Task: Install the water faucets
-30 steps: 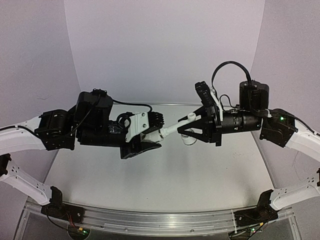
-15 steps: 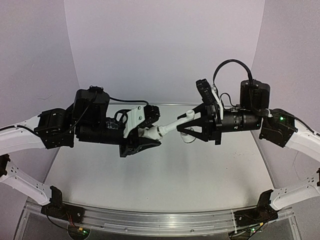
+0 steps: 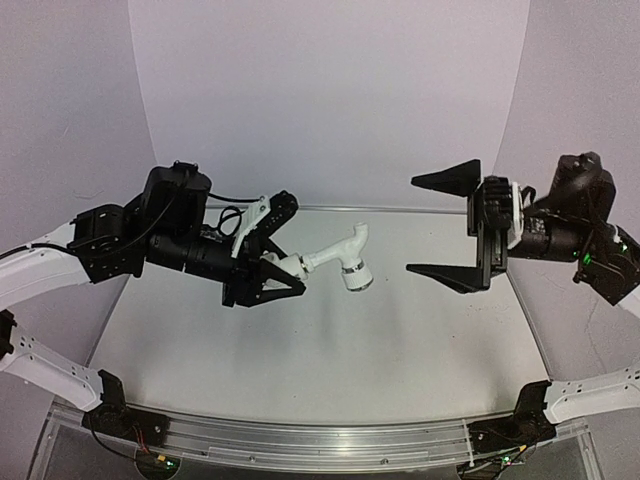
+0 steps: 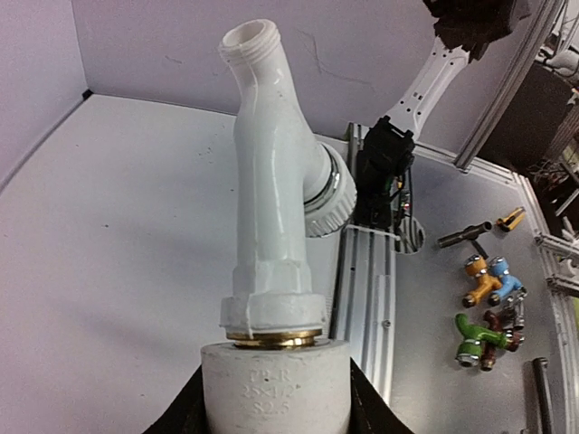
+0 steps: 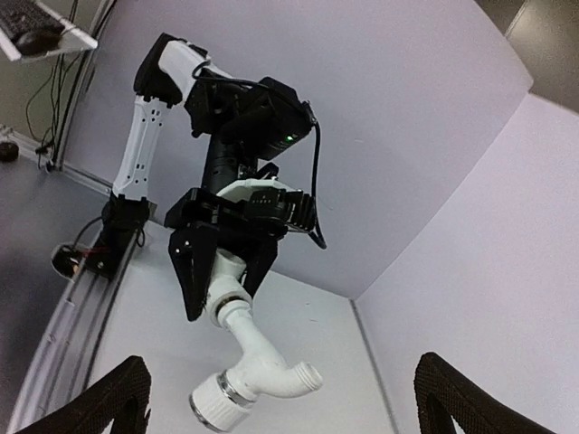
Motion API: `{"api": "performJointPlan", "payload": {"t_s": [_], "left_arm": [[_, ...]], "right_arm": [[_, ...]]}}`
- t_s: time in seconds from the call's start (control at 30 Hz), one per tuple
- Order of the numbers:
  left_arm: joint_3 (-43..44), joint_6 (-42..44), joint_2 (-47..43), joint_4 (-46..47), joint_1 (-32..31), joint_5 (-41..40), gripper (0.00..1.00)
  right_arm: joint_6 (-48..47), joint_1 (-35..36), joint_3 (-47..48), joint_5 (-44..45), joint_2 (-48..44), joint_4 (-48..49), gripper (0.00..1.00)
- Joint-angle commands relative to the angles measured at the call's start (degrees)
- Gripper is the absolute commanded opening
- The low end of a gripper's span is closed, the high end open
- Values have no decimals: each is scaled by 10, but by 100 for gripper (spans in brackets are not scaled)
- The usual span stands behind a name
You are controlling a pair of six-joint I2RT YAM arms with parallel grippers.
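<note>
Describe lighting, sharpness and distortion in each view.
Top view: soft even light, no hard shadows on the table, all sharp. Left wrist view: the tap and fitting crisp up close, wide-lens bending toward the edges. Right wrist view: sharp, its own fingers dark silhouettes.

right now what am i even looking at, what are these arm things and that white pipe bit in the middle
These are two robot arms bolted at the near edge of a table. The wide picture comes from a fixed camera above and behind them; the other two come from a small camera on each wrist. The left gripper is shut on a short white fitting, and a white tap with a bent spout and ribbed knob sits in its end, held above the table. The right gripper stands wide open, apart from the tap. In the left wrist picture a few coloured taps lie beyond the table's rail.
</note>
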Motion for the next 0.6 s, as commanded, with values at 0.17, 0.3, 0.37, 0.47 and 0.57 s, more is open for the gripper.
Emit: {"api": "performJointPlan", "payload": {"t_s": [0.17, 0.3, 0.37, 0.47, 0.57], "left_arm": [[73, -122, 31, 3, 13, 181, 0], [77, -144, 36, 11, 17, 201, 0], [78, -152, 38, 15, 19, 208, 0], [83, -160, 47, 16, 20, 220, 0], [83, -163, 55, 16, 20, 224, 0]], "right_arm": [[-408, 4, -104, 33, -43, 9, 98], [-481, 11, -142, 27, -46, 60, 98], [-500, 20, -161, 23, -45, 87, 98], [-506, 34, -177, 25, -38, 131, 98], [-494, 49, -179, 31, -26, 168, 98]]}}
